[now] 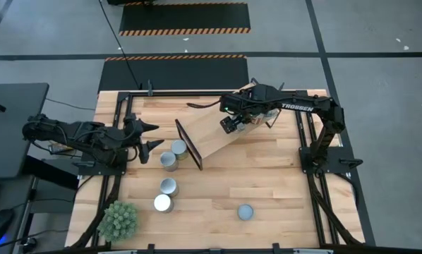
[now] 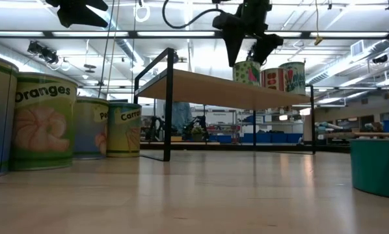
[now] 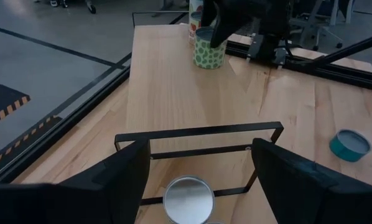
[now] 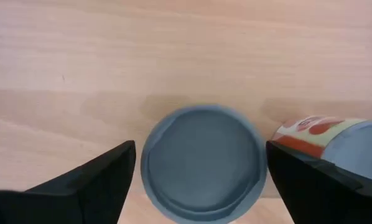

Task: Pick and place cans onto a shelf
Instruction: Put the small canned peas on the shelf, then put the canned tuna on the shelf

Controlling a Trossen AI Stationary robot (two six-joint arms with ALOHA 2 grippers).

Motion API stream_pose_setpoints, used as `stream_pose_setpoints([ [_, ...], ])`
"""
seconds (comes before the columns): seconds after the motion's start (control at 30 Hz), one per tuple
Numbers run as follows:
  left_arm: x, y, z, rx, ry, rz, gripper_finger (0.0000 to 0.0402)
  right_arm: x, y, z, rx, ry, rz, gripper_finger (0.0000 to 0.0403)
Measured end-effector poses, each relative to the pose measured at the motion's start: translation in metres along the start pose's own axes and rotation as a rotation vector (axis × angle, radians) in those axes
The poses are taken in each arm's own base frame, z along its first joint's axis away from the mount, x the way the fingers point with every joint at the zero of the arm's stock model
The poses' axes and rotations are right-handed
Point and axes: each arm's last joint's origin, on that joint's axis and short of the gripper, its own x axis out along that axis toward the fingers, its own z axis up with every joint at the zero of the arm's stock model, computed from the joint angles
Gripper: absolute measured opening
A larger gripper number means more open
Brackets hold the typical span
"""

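Green-spotted metal can (image 2: pixel 248 72) with a grey-blue round top stands upright on the light-wood plank shelf (image 2: pixel 207 90), directly beneath the right hand (image 4: pixel 198 163), whose fingers straddle it spread apart, not gripping. Red-labelled can (image 4: pixel 335 134) sits just beside. Left hand (image 1: pixel 152 136), fingers apart, hovers near the silver-topped cans (image 1: pixel 169 161) on the counter (image 1: pixel 267 190).

A pale butcher-block wooden tabletop (image 1: pixel 267 190) edged by a black metal frame (image 1: pixel 317 190) stands on a smooth grey concrete floor (image 1: pixel 387 63) crossed by dark seam lines. Beyond the tabletop's far edge lie two black floor mats with orange-and-black hazard stripes (image 1: pixel 185 29). A black desk surface (image 1: pixel 10 127) sits off the left edge. Across the room, long white ceiling light strips (image 2: pixel 181 34) run overhead, and a row of blue storage bins (image 2: pixel 272 138) lines the back.
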Motion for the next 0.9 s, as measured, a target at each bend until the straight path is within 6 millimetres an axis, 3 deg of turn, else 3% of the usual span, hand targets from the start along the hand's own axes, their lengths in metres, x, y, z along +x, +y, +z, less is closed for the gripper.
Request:
stream_pose_setpoints([
  [0.37,0.000,0.000,0.000,-0.001,0.000,0.000,0.0286,-0.003,-0.002,0.005,-0.084,-0.125,-0.107,0.0364],
  [0.9,0.000,0.000,0.000,-0.001,0.000,0.000,0.0286,-0.002,-0.013,0.009,-0.133,-0.118,-0.186,0.0364],
])
